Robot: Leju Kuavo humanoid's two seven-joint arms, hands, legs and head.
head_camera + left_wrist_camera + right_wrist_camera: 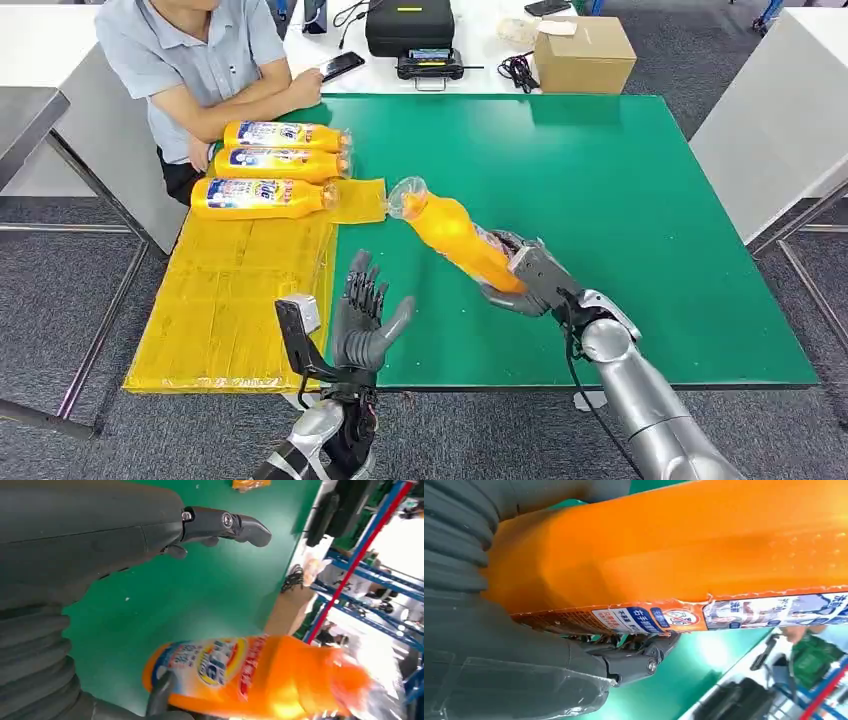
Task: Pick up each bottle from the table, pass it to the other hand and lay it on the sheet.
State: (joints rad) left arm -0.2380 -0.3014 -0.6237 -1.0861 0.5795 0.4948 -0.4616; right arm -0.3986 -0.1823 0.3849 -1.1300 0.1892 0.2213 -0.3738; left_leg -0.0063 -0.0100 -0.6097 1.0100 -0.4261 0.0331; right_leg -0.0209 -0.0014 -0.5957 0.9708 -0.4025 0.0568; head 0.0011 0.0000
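a humanoid robot's dark grey right hand grasps the base end of an orange plastic bottle with a clear cap and a printed label, holding it tilted above the green table mat, cap end raised and pointing toward the yellow plastic sheet. in the right wrist view the fingers wrap under the bottle's labelled body. the left hand hangs released, fingers spread and upright, over the mat's near edge just beside the sheet, apart from the bottle; its wrist view shows the bottle near the thumb. three matching orange bottles lie side by side at the sheet's far end. a seated person in a light blue shirt rests an arm just beyond them. a cardboard box and a black case stand on the white table beyond the mat.
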